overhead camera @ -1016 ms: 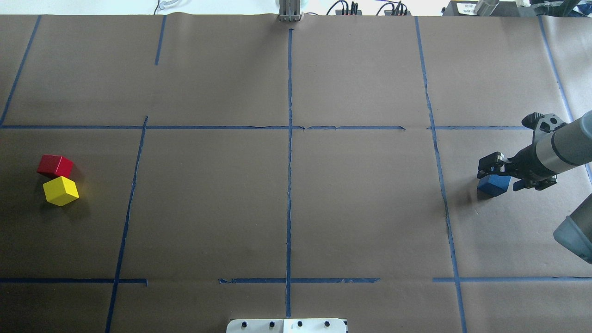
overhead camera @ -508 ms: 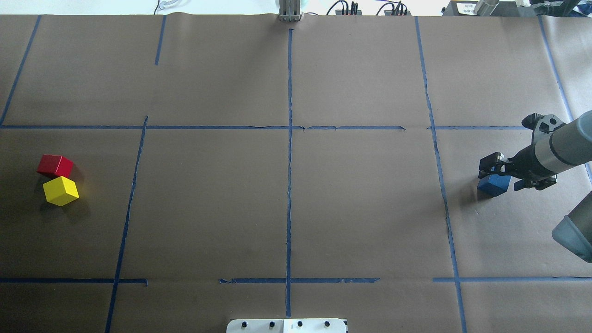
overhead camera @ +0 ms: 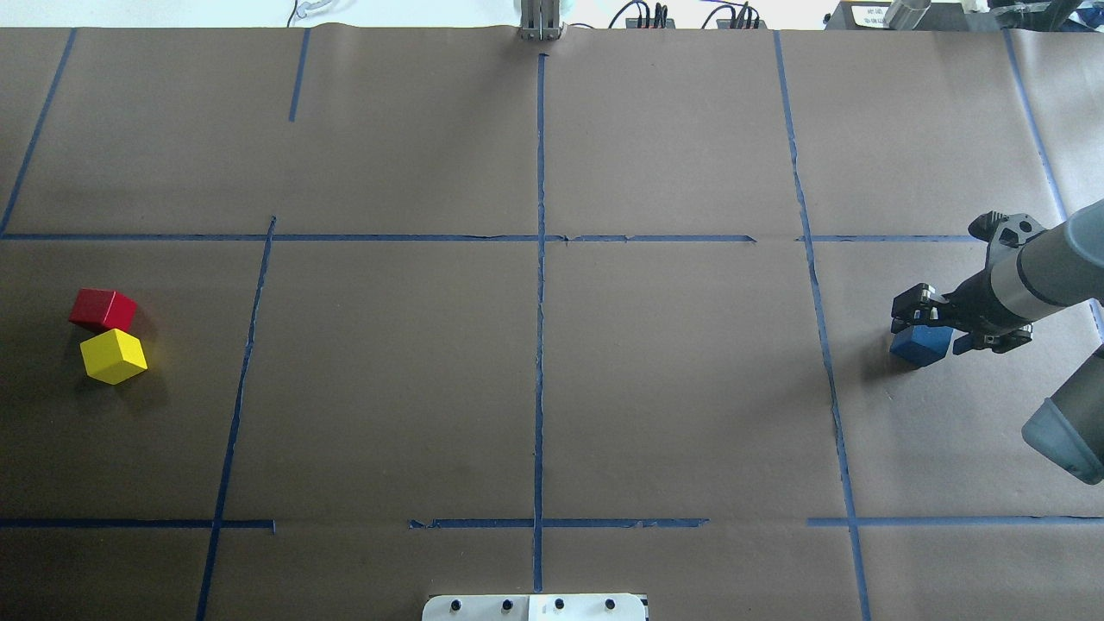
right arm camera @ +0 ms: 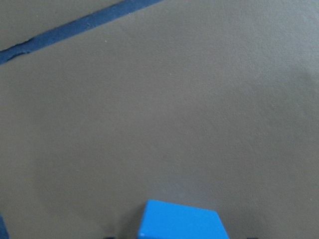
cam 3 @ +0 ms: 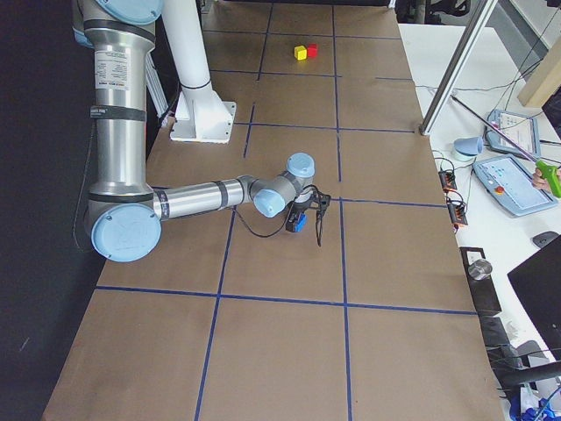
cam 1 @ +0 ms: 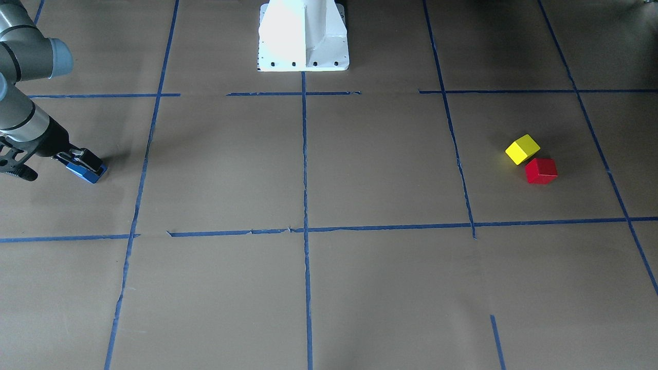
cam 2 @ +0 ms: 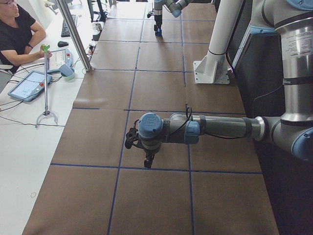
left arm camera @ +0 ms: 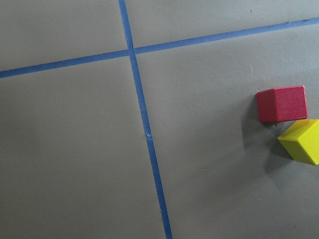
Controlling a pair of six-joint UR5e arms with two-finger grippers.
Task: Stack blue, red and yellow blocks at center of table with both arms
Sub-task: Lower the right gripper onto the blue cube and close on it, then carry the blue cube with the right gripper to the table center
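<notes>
The blue block (overhead camera: 921, 343) lies on the table at the far right, also seen in the front view (cam 1: 86, 171). My right gripper (overhead camera: 936, 328) is down around it with a finger on each side; in the right wrist view the block (right arm camera: 180, 220) sits at the bottom edge with gaps on both sides, so the gripper is open. The red block (overhead camera: 103, 309) and yellow block (overhead camera: 113, 355) touch each other at the far left, and both show in the left wrist view, red (left arm camera: 282, 103) and yellow (left arm camera: 301, 141). My left gripper (cam 2: 137, 152) shows only in the left side view; I cannot tell whether it is open or closed.
Brown paper with a grid of blue tape lines (overhead camera: 541, 285) covers the table. The white robot base (cam 1: 303, 36) stands at the near middle edge. An operator (cam 2: 17, 29) sits at a side desk with tablets.
The right arm's wrist has shifted slightly down over the blue block. The blue, red and yellow blocks have not moved.
</notes>
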